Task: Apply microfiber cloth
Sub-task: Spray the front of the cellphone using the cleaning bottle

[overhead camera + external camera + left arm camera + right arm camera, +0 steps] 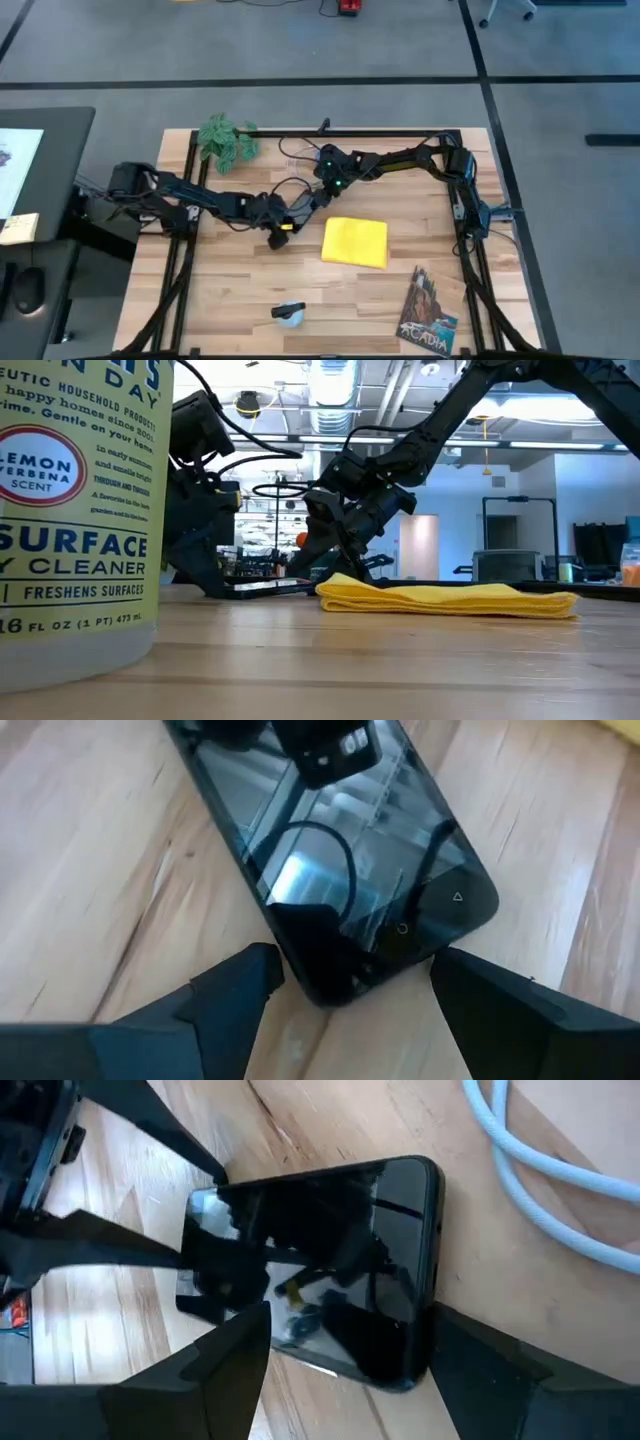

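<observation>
The wooden surface (pixel 230 300) carries everything here. On it is the microfiber cloth (pixel 355 242), a bright yellow folded square lying flat near the middle, untouched and apart from both arms. Toward the near right corner lies a dark illustrated booklet (pixel 428 313). A bottle of surface cleaner (pixel 75 510) stands at the near edge, and a small green plant (pixel 226 137) sits at the far left.

Between the cloth and the left arm lies a black smartphone (pixel 340 850), screen up. The left tool (pixel 350 990) is low over one end of it, its fingers spread wide to either side of the phone's end and gripping nothing. The right tool (pixel 350 1355) comes at the opposite end, likewise wide open and empty.

The risk, as I judge it, is crowding: both tools converge on one small glossy phone, so a closing finger could skid it sideways or the tools could knock together. The cloth, meanwhile, is not yet picked up, and a shoved phone might slide under its edge.
</observation>
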### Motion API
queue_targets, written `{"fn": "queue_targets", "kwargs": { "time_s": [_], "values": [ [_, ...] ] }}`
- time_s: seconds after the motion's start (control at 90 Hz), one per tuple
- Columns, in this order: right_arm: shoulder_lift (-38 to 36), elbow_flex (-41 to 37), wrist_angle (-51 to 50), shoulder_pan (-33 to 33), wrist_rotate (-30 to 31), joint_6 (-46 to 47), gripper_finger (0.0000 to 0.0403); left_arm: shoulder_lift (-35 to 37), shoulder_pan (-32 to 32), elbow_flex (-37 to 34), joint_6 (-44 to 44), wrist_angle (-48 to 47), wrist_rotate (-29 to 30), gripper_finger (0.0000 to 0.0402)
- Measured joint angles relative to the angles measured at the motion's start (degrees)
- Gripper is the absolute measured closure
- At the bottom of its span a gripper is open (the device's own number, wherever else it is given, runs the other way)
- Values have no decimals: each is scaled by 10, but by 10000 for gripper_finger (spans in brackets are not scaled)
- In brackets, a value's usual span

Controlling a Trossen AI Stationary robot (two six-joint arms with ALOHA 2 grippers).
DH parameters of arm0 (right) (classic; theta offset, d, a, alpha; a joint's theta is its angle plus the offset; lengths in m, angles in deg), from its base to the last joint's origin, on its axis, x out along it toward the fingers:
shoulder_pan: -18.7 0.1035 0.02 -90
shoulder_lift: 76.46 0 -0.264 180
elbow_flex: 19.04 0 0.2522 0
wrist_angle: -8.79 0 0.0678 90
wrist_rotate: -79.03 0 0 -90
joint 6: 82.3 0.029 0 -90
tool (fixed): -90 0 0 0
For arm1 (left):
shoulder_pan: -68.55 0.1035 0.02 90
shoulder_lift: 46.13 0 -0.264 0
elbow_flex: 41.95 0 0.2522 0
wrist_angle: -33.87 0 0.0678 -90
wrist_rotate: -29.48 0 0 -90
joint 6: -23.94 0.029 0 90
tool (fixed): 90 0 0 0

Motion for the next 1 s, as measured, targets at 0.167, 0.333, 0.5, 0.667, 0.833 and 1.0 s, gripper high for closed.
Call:
{"fn": "queue_targets", "kwargs": {
  "time_s": [0.167,0.333,0.5,0.667,0.833,1.0],
  "values": [
    [1,9,12,0,-15,6,159,-3,1,-1,0,14,3,144],
    [1,11,18,2,-22,5,176,-4,1,-1,5,36,13,144],
    [1,11,34,2,-20,4,229,-5,2,-2,13,57,25,144],
    [-1,12,58,2,-17,5,320,-5,2,-2,9,68,31,144],
    [-10,14,73,-1,-22,-17,383,6,-9,-1,-11,64,36,144],
    [-51,12,11,-11,2,-87,383,66,-28,-1,-33,32,73,144]
  ]
}}
